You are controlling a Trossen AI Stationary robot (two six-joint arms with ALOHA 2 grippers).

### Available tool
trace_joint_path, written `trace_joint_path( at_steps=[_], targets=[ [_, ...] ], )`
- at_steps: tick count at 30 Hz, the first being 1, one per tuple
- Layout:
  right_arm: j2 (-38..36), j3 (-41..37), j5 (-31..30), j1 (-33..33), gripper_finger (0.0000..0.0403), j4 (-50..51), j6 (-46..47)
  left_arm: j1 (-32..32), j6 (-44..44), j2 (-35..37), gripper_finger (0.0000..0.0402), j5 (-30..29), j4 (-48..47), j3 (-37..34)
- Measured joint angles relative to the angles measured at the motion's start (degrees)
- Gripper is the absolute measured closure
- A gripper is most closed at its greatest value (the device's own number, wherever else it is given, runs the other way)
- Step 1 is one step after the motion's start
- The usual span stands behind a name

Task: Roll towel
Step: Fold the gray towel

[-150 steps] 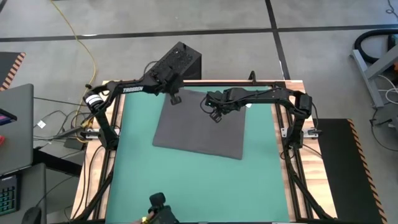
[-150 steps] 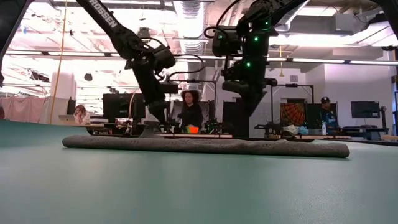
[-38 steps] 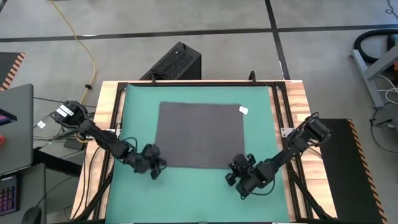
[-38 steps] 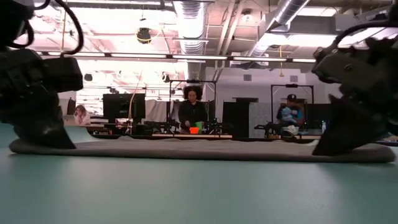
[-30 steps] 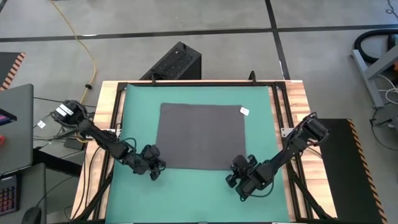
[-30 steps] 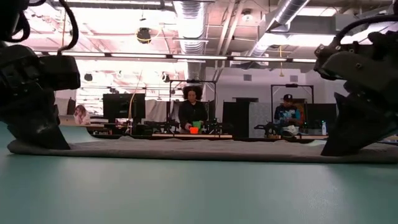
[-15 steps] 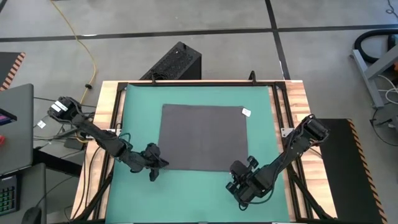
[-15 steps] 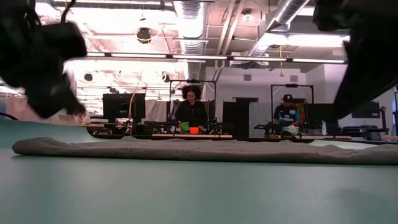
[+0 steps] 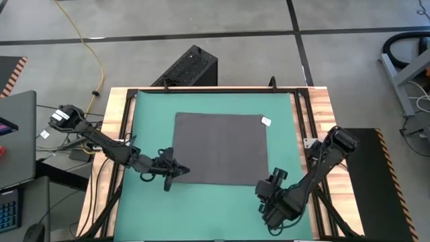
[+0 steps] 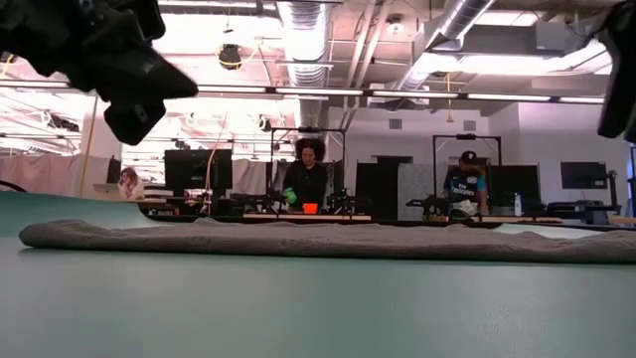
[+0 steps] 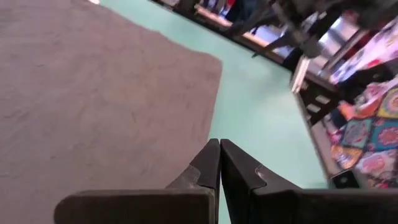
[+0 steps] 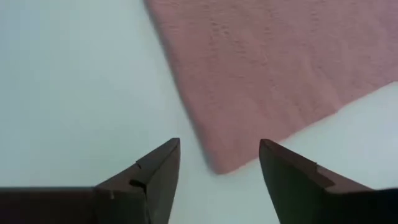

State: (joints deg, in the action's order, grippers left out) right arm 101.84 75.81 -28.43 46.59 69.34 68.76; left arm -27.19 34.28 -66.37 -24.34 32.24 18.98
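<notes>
Soft, limp towel [image 9: 220, 148] lies flat mid-mat; empty right gripper [image 12: 214, 163] gapes at its near corner, left gripper [image 11: 219, 163] closed, empty; best pinched at that edge.

A green mat [image 9: 148, 128] covers the wooden table [image 9: 321, 101], a black box [image 9: 191, 66] and a yellow cable [image 9: 87, 47] lie on the grey floor behind it, and two people [image 10: 306, 179] stand by monitors [image 10: 189, 171] in the room.
</notes>
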Motion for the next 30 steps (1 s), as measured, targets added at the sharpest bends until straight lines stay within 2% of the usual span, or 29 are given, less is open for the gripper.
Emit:
trace_joint_path(
  at_steps=[5,10,17,22,30],
  targets=[
    [0.0,-1.7,0.2,1.6,0.0157,-2.4,-1.8,0.1,-0.6,0.0,0.0401,-3.5,1.9,0.6],
    [0.5,-3.4,0.1,1.8,0.0158,-2.9,-5.3,0.3,-3.2,-2.3,0.0401,-3.3,1.2,2.3],
    [0.6,-8.9,-0.1,0.3,0.0158,-14.8,-13.1,1.5,-3.4,-11.3,0.0401,-2.1,1.8,6.7],
    [0.6,-12.1,-0.1,-1.2,0.0158,-12.1,-11.6,2.4,-3.8,-17.2,0.0401,-0.3,1.9,10.8],
    [0.6,-15.3,0.3,-1.5,0.0159,-19.4,-15.2,3.2,-6.7,-25.2,0.0401,2.7,2.0,17.5]
  ],
)
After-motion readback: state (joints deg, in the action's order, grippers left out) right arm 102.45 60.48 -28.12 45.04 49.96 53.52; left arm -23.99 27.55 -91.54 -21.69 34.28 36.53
